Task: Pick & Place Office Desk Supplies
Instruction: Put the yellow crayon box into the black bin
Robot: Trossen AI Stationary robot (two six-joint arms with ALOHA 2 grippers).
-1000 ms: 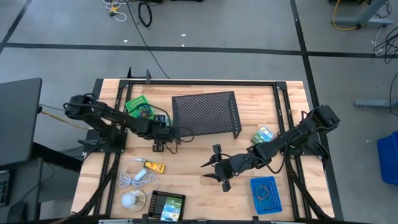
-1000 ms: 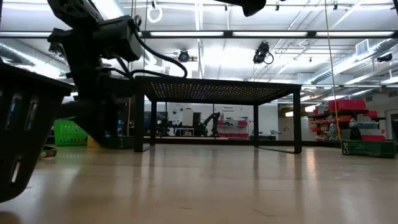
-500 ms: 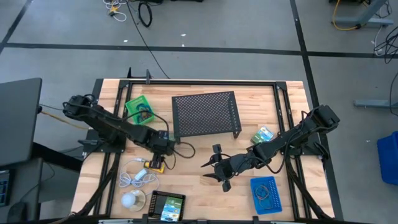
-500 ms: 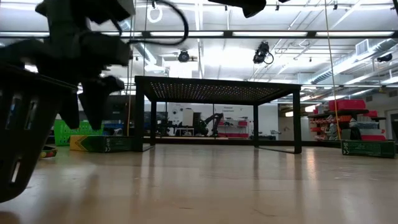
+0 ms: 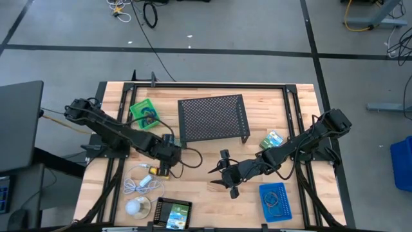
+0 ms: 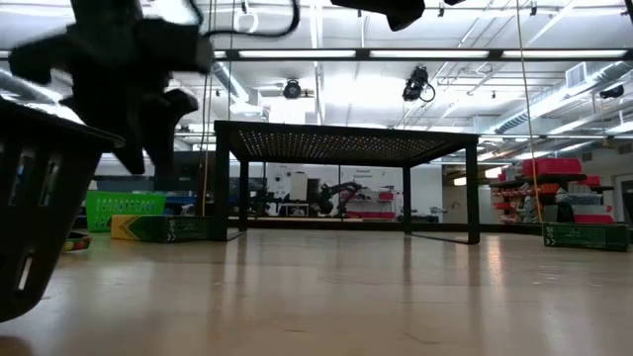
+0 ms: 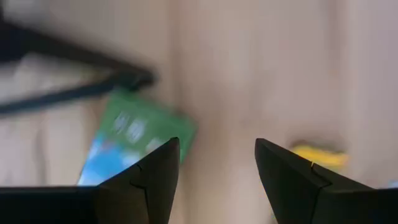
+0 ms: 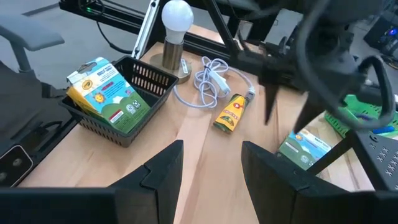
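the left gripper (image 5: 163, 169) hangs over the yellow block (image 5: 159, 171), fingers apart and empty, a green-blue packet (image 8: 303, 150) just beside the block. the right gripper (image 5: 222, 178) waits further along the bench (image 5: 199, 193) from the block, fingers apart, empty, near the blue tray (image 5: 275, 201).

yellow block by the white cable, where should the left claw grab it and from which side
Best across its two long sides, near the middle, coming straight down. The yellow block lies flat on the table, long and narrow, with the white cable at one end. The open left claw hovers almost over it.
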